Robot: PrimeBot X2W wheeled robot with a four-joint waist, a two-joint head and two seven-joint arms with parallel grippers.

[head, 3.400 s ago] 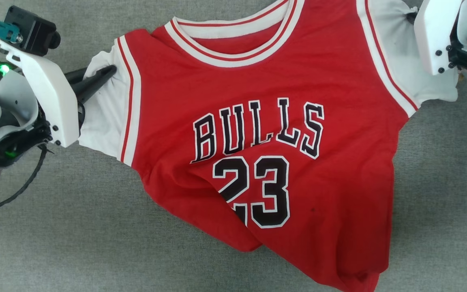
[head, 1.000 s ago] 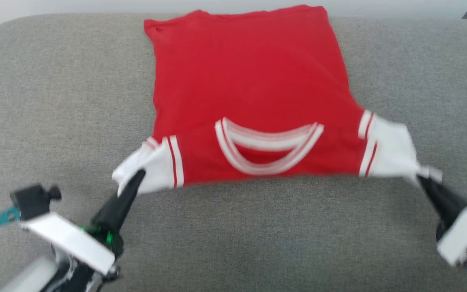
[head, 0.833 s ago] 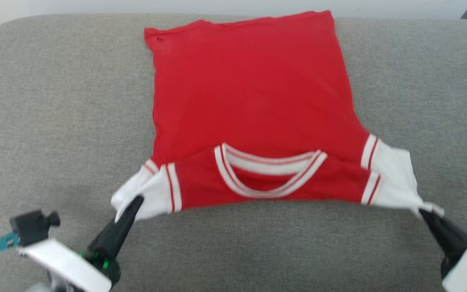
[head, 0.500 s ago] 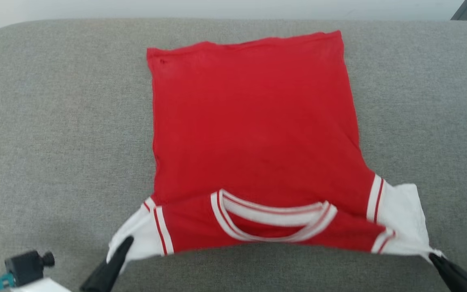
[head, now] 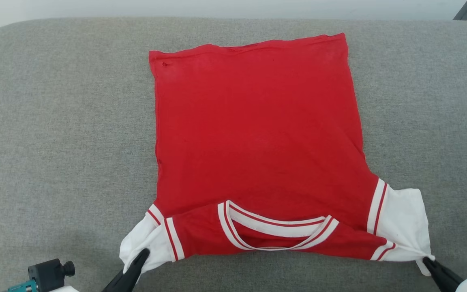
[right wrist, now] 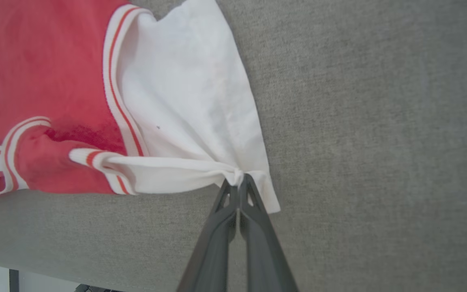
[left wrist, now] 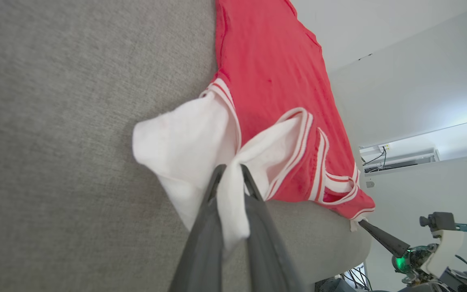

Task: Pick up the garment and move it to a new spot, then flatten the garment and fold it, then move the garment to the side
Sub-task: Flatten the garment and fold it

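Note:
The garment [head: 258,129], a red jersey with white sleeves, lies spread on the grey cushion with its plain red side up and the striped collar [head: 276,229] toward me. My left gripper [head: 141,256] is shut on the garment's white left sleeve [left wrist: 185,138] at the bottom left of the head view. In the left wrist view that cloth is pinched between my left gripper [left wrist: 230,172] fingers. My right gripper [head: 427,261] is shut on the tip of the white right sleeve [right wrist: 193,109], and in the right wrist view my right gripper [right wrist: 238,183] bunches the cloth there. The collar edge is lifted a little off the cushion.
The grey fabric cushion [head: 55,134] stretches wide on both sides of the garment. Its far edge meets a pale wall [head: 217,7]. Its near edge drops off just behind my grippers [right wrist: 55,247].
The garment has gone from lying front-side up to lying spread, back up. Over the last second both grippers pulled the sleeves toward me.

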